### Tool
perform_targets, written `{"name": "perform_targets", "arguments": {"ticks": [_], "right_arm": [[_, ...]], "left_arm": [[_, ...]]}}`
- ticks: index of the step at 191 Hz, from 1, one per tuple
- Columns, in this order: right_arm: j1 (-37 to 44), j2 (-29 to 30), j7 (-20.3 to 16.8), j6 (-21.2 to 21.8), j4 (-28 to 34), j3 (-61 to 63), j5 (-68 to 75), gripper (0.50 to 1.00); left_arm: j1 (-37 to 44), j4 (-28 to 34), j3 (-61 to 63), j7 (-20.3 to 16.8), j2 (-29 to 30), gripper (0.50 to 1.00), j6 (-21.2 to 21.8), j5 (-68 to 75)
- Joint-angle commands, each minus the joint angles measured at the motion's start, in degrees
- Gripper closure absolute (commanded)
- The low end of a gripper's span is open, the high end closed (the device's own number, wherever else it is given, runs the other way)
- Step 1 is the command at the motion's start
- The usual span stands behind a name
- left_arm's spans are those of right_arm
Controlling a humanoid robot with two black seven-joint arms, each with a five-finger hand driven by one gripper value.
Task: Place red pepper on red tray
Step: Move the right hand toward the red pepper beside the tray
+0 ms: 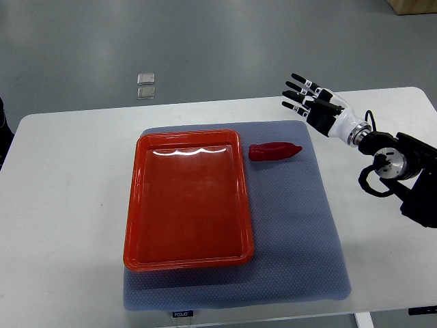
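Observation:
A red pepper (274,151) lies on the grey mat, just right of the red tray (186,199), near the tray's far right corner. The tray is empty and sits on the left half of the mat. My right hand (305,98) comes in from the right edge and hovers above the table's far edge, up and to the right of the pepper. Its fingers are spread and hold nothing. The left arm is almost out of view.
A grey mat (293,232) covers the middle of the white table (68,205). Two small square plates (146,85) lie on the floor beyond the table. A cardboard box corner (413,5) shows at top right.

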Motion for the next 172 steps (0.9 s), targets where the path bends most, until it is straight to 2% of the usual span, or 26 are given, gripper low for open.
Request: {"name": "perform_targets", "arguments": {"ticks": [1, 91, 124, 146, 163, 172], "right_arm": [[0.0, 0.01, 0.0, 0.09, 0.09, 0.0, -0.07, 0.579], [1.76, -0.08, 0.0, 0.26, 0.26, -1.06, -6.23, 0.581], [3.69, 0.1, 0.0, -0.62, 0.35, -1.14, -22.13, 0.583], [5.54, 0.36, 0.0, -3.25, 0.35, -1.23, -35.13, 0.585], [6.59, 0.36, 0.0, -3.69, 0.61, -1.14, -43.75, 0.585], [6.59, 0.36, 0.0, -3.69, 0.61, -1.14, -43.76, 0.585]], "left_arm": [[0.01, 0.09, 0.0, 0.0, 0.0, 0.5, 0.28, 0.0], [0.01, 0.26, 0.18, 0.0, 0.0, 0.5, 0.02, 0.0], [0.01, 0.09, 0.09, 0.0, 0.0, 0.5, 0.02, 0.0], [-0.08, 0.18, 0.18, 0.0, 0.0, 0.5, 0.02, 0.0], [0.01, 0.18, 0.09, 0.0, 0.0, 0.5, 0.02, 0.0], [0.01, 0.18, 0.09, 0.0, 0.0, 0.5, 0.02, 0.0]]}}
